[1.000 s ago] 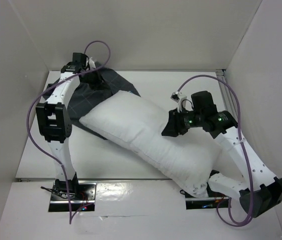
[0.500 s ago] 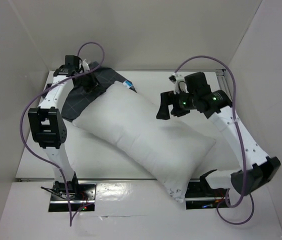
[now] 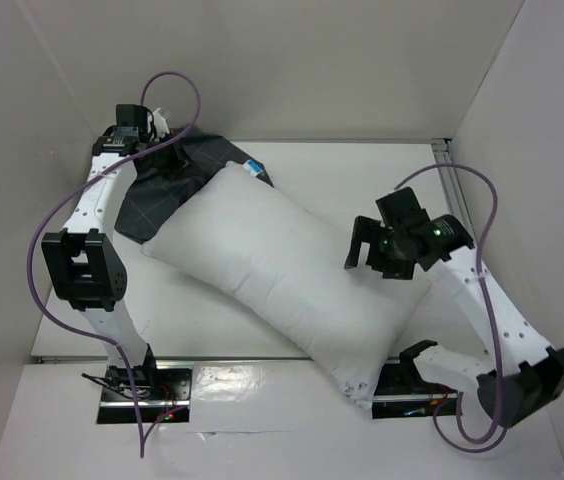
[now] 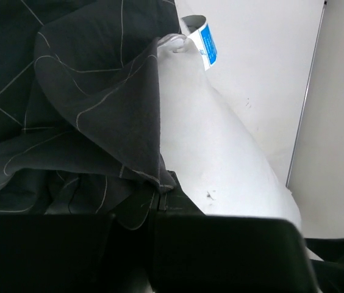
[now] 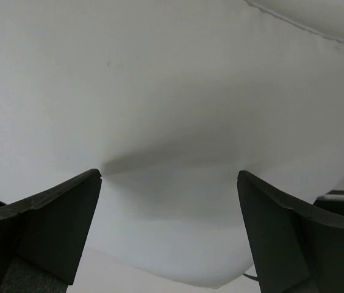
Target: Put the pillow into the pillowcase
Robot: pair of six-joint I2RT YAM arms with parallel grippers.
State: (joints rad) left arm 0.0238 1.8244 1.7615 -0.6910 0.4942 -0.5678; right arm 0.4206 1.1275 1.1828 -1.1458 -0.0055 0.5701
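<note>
The white pillow (image 3: pixel 282 270) lies diagonally across the table, its far-left end against the dark grid-patterned pillowcase (image 3: pixel 167 190). My left gripper (image 3: pixel 165 157) is at the back left, shut on the pillowcase's hem. In the left wrist view the pinch (image 4: pixel 157 196) holds a fold of the pillowcase (image 4: pixel 86 91) beside the pillow (image 4: pixel 227 159), which carries a blue tag (image 4: pixel 207 46). My right gripper (image 3: pixel 354 245) hovers open over the pillow's right side. In the right wrist view its fingers (image 5: pixel 56 220) straddle the pillow (image 5: pixel 172 91) and grip nothing.
White walls close in the table (image 3: pixel 362 175) at the back and on both sides. A metal rail (image 3: pixel 446 165) runs along the right edge. Purple cables (image 3: pixel 57 225) loop off both arms. The arm bases stand on plates (image 3: pixel 142 385) at the near edge.
My right gripper opened and let go of the pillow, lifted away, then came back down over its right side. The pillow slid toward the back left. My left arm pulled the pillowcase leftward.
</note>
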